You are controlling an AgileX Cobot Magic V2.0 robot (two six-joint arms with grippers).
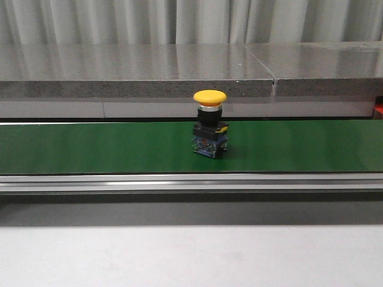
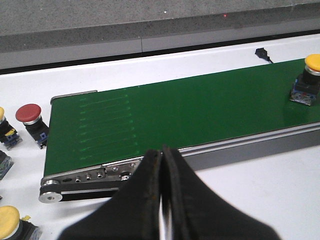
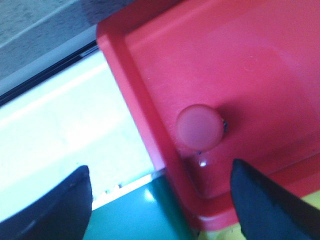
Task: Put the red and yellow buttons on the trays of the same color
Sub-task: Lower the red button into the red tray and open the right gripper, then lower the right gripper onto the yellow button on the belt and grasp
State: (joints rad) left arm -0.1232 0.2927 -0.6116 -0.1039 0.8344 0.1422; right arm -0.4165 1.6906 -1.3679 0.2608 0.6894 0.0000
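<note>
A yellow button [image 1: 209, 122] stands upright on the green conveyor belt [image 1: 90, 146]; the left wrist view shows it far along the belt [image 2: 306, 80]. A red button [image 2: 29, 117] and two more yellow buttons [image 2: 10, 222] stand on the white table off the belt's end. My left gripper [image 2: 161, 155] is shut with nothing in it, short of the belt's near edge. My right gripper [image 3: 160, 167] is open and empty above the corner of the red tray [image 3: 135, 90]. A red button [image 3: 200, 125] sits upright inside that tray. A strip of the yellow tray [image 3: 312, 207] shows beside it.
A grey stone ledge [image 1: 137, 72] runs behind the belt. The belt's metal frame and roller [image 2: 52, 192] sit at its end. A black plug [image 2: 261, 52] lies on the white table behind the belt. The belt's end [image 3: 140, 215] lies under my right gripper.
</note>
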